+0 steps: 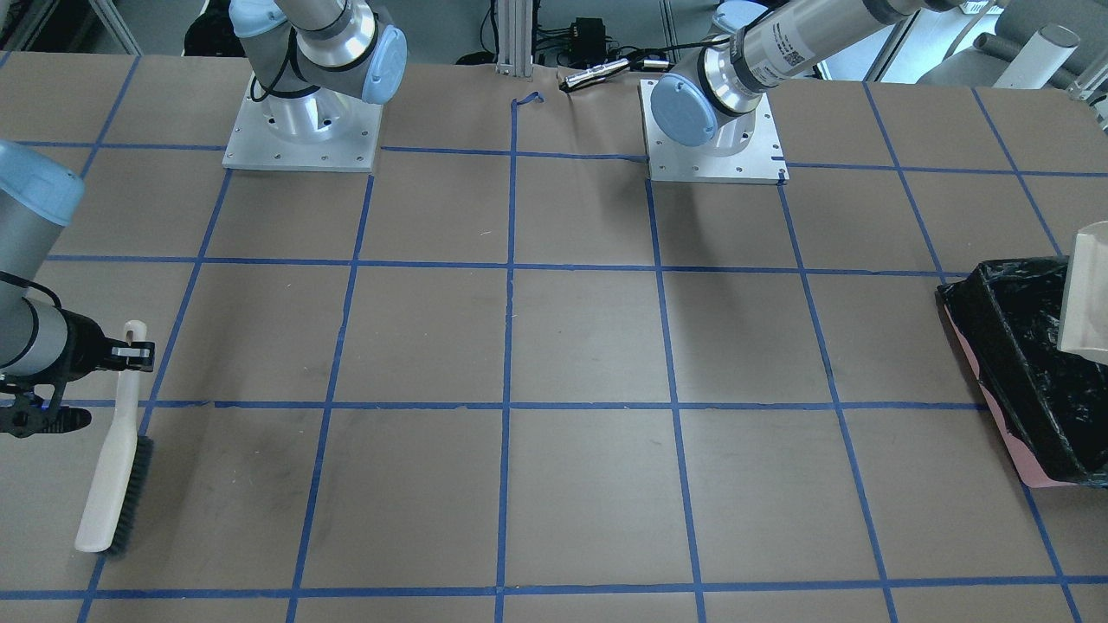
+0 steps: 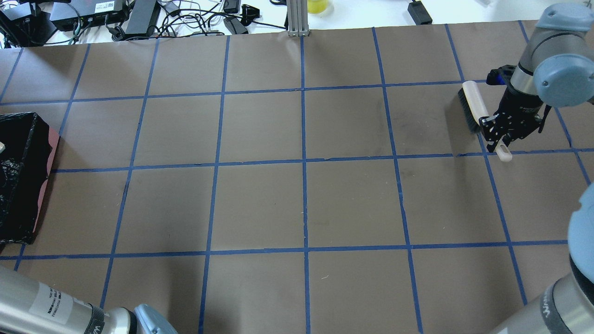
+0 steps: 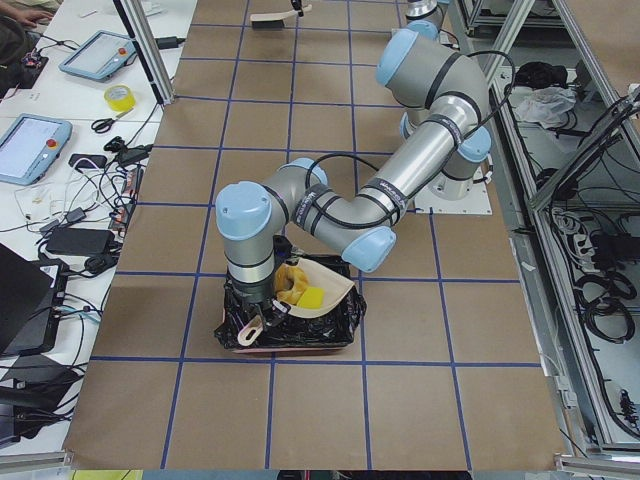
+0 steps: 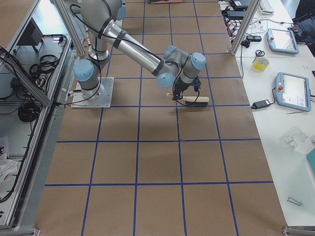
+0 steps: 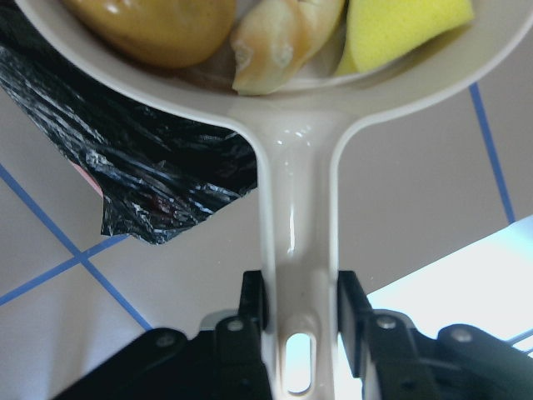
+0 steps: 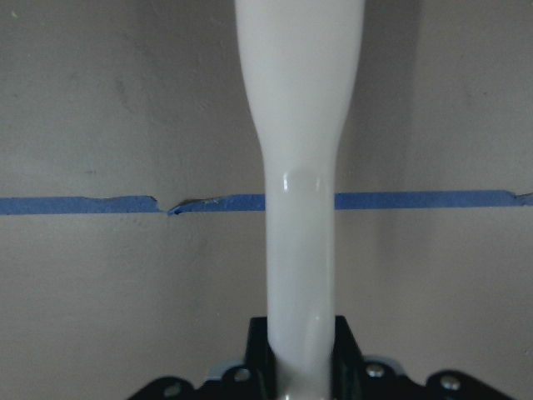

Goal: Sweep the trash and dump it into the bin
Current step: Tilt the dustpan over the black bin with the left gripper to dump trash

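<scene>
Table [image 1: 589, 346] comes first: brown paper crossed with blue tape. In the overhead view the bin [image 2: 28, 139] sits at its 9 o'clock edge, and my right hand [image 6: 300, 333] hangs well apart at about 2 o'clock. The bin's black liner looks thin and crinkly, so I judge it soft, with no firm rim to lean on.

My left hand [image 5: 300, 304] is clamped narrow on the handle of the dustpan [image 5: 291, 150], just ahead of the hang hole, and holds the pan above the bin. In my left wrist view the liner shows at 9 o'clock of the handle. The pan looks like stiff, glossy plastic. It should be rigid enough to tip from the handle alone, but smooth, so I guess it could twist between my fingers [image 5: 252, 308] if I roll the wrist fast.

My right hand is closed on the handle of the brush [image 2: 473, 104]. I cannot tell whether its bristles touch the table.

All the trash lies in the pan, at 12 o'clock in my left wrist view. The golden-brown lump [image 5: 158, 25] is at 11, the tan croissant [image 5: 279, 37] touches it in the middle, and the yellow-green wedge [image 5: 400, 25] is at 1. They look light, perhaps hollow or foamy; the lump should roll and the wedge may drag. I need not grip them, since tilting the pan should slide them out.
</scene>
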